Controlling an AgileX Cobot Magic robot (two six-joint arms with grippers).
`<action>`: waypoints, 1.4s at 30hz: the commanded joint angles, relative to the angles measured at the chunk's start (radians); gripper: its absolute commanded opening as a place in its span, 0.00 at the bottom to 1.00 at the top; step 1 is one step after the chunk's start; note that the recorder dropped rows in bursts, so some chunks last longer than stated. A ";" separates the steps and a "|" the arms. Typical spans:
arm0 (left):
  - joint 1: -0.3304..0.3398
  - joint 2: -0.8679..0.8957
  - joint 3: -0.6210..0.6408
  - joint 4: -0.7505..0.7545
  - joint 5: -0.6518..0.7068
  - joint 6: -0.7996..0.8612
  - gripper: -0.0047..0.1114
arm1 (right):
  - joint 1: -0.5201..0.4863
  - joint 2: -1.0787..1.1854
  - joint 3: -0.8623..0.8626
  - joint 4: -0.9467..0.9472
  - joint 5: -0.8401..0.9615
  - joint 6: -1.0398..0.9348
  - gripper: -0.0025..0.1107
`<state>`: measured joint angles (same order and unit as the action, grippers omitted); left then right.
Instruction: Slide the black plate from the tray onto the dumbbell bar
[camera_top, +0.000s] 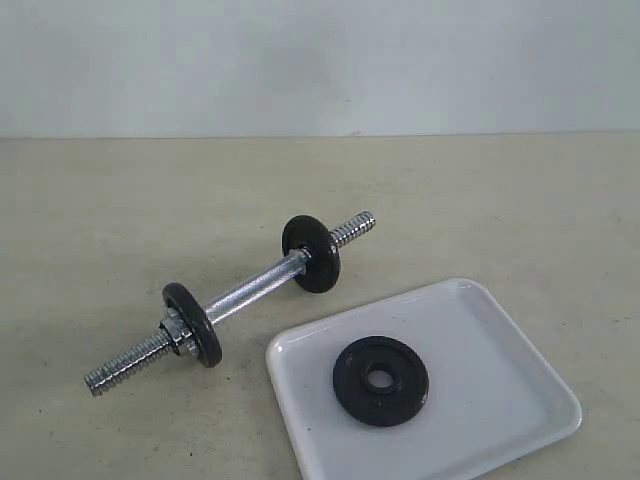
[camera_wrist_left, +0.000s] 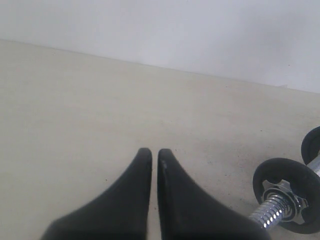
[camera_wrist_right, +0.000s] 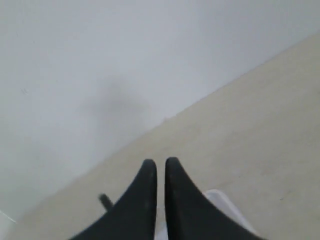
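The black plate (camera_top: 380, 380) lies flat in the white tray (camera_top: 500, 340), toward its left end, centre hole facing up. In the exterior view, the dumbbell bar (camera_top: 255, 287) lies on the worktop (camera_top: 120, 220) up and left of the tray, apart from it, carrying two mounted discs (camera_top: 311, 253). Left tool (camera_wrist_left: 155, 152): fingers drawn to a narrow slit, gripping nothing, well above the worktop. Right tool (camera_wrist_right: 160, 162): same narrow setting, empty.

A beige table (camera_top: 120, 200) met a pale wall (camera_top: 320, 60) — on it stood a far disc (camera_top: 311, 254) and a near disc (camera_top: 192, 323), black, on edge, a nut (camera_top: 173, 332) against the nearer.
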<state>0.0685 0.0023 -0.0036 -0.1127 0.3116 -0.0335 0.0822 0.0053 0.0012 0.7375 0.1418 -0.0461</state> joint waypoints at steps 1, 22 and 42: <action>0.000 -0.002 0.004 -0.004 -0.005 -0.002 0.08 | -0.003 -0.005 -0.001 0.239 -0.012 0.091 0.05; 0.000 -0.002 0.004 -0.004 -0.005 -0.002 0.08 | -0.003 -0.005 -0.506 0.237 0.136 -0.309 0.05; 0.002 -0.002 0.004 -0.004 -0.005 -0.002 0.08 | 0.015 -0.005 -0.551 0.233 0.472 -0.537 0.05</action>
<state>0.0685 0.0023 -0.0036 -0.1127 0.3116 -0.0335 0.0822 -0.0004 -0.5452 0.9744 0.6060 -0.5748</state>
